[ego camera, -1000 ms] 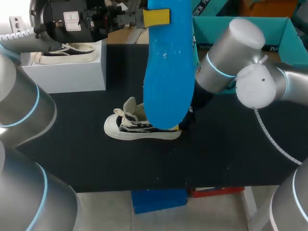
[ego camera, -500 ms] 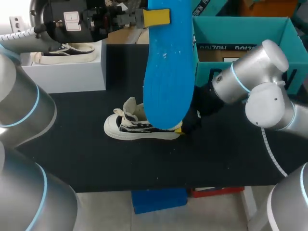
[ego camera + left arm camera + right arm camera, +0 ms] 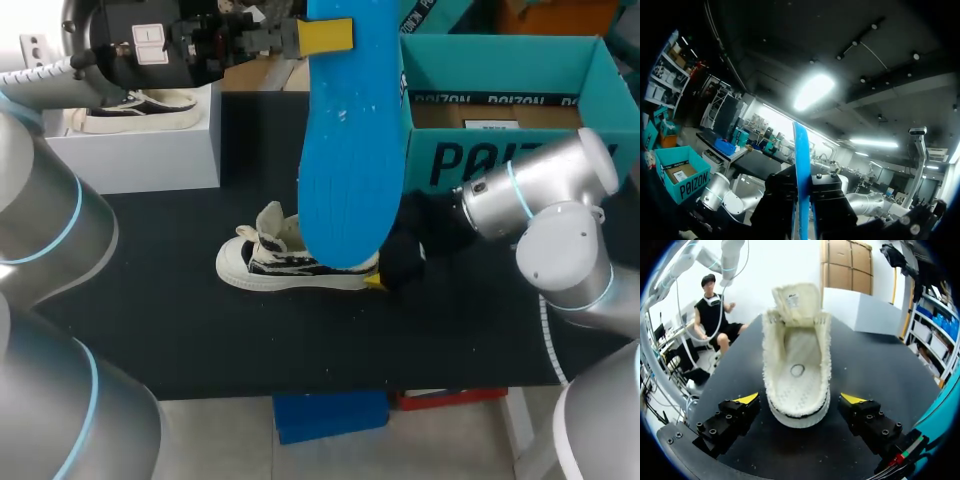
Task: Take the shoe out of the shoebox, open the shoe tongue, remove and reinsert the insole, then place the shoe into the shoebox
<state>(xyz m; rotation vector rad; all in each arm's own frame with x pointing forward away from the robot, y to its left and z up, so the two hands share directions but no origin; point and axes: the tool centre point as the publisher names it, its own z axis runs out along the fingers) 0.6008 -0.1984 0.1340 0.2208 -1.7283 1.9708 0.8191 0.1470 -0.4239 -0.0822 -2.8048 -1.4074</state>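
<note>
Right wrist view: fleecy cream shoe [image 3: 797, 375] between spread tool [image 3: 800, 398].

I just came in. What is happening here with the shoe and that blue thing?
The left gripper is shut on the blue insole and holds it up above the table. The shoe stands on the table with its tongue folded open. The right gripper is open at the shoe's heel, one finger on each side, not touching it. The shoebox stands open at the far side. The insole is not yet back in the shoe.
</note>
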